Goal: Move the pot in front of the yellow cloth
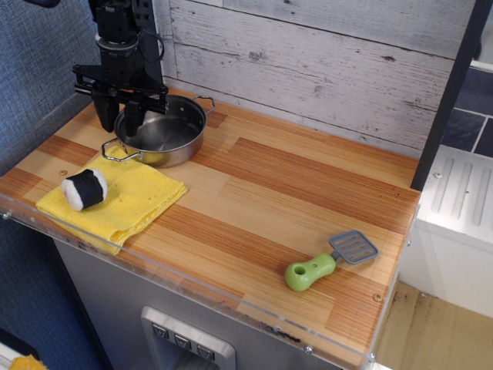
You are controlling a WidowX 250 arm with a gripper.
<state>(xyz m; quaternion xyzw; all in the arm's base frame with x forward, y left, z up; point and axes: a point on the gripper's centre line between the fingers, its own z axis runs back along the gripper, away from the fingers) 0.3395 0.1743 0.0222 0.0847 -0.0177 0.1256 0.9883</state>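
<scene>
The shiny steel pot sits flat on the wooden counter at the back left, just behind the yellow cloth. Its near loop handle touches the cloth's far edge. My gripper hangs over the pot's left rim with its fingers spread. One finger is outside the rim and the other is over the inside of the pot. The jaws are open and hold nothing.
A black-and-white sushi roll toy lies on the cloth's left part. A green-handled grey spatula lies near the front right. A plank wall stands close behind the pot, and a blue wall runs along the left. A clear strip edges the counter's front.
</scene>
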